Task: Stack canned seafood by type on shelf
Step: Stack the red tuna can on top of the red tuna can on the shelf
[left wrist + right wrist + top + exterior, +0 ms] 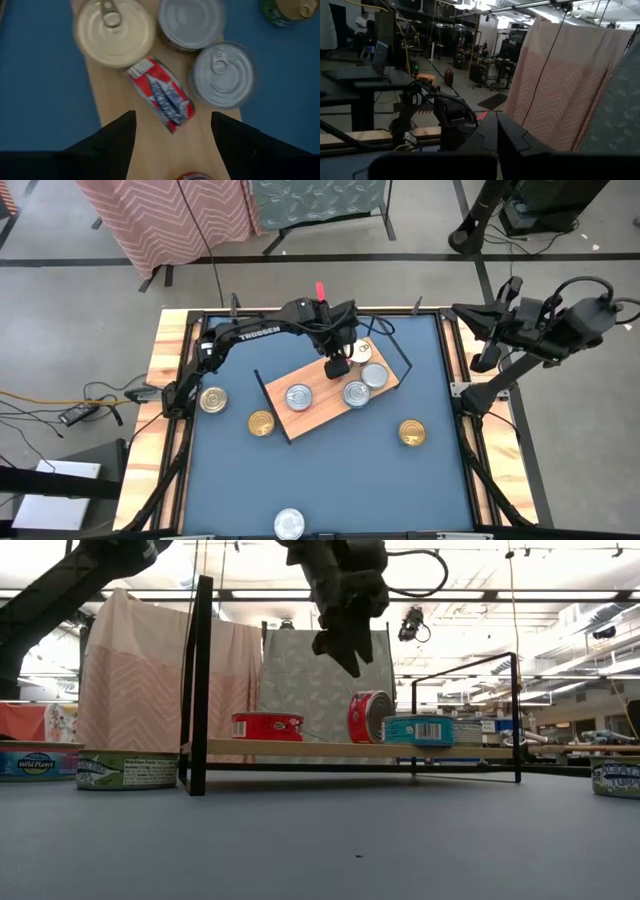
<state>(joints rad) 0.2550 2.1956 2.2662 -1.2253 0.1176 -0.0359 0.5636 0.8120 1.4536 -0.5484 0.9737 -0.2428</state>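
While several tins already sit on the shelf [322, 393], the sort looks roughly half done at best. On the board: a silver-lidded tin [298, 396] toward its left part, two silver tins [357, 393] touching near its right end, a pale gold-lidded tin [362, 351] at the far right corner, and a red-labelled can [161, 94] standing on its edge between them. The low view shows another red tin [267, 726] lying flat on the board, left of the tipped one.

Left gripper [338, 366] hangs directly above the shelf, over the red can on edge; fingers [117, 131] apart, holding nothing, not touching the can.

Right gripper [480, 358] parked off the table, well right of the shelf; its fingers are together.

Off the shelf, on the blue table [330, 480]: a gold tin [212, 400] far left of the shelf, a gold tin [261, 423] just beside its left frame, a gold tin [411, 432] to its right front, a silver tin [289, 523] well in front at the table edge.

Judgement: no stacks by type visible yet; four tins still to bring over, the tipped can to be laid flat.
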